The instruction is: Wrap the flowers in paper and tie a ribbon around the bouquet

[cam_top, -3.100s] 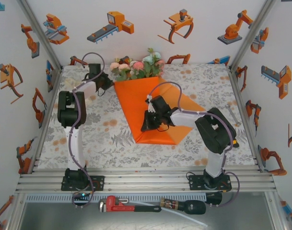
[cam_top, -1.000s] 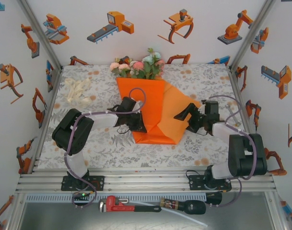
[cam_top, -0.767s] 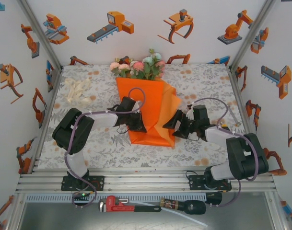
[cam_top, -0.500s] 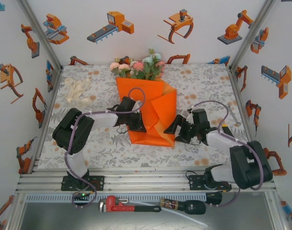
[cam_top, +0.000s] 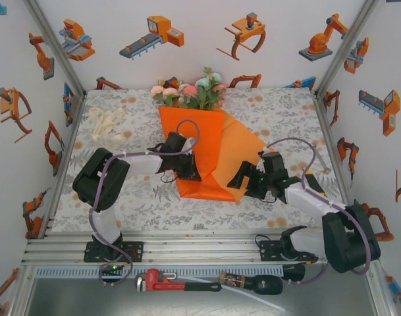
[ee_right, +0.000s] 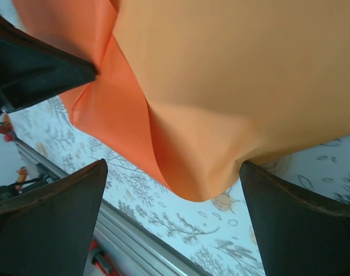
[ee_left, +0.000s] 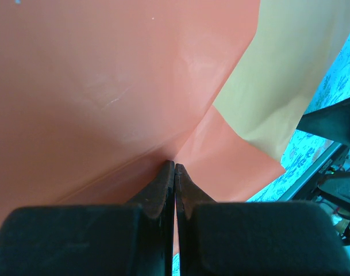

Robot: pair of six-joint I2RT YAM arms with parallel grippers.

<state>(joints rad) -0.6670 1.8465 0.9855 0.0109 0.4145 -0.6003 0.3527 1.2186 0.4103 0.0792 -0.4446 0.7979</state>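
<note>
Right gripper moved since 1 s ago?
Yes. The right gripper has come closer to the front rail and shifted left, and is now open at the lower right corner of the paper.

no text, label or number can be read anywhere.

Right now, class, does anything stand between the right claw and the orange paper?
Nothing visible does. The right claw is open, and the loose corner of the paper hangs straight ahead of it.
</note>
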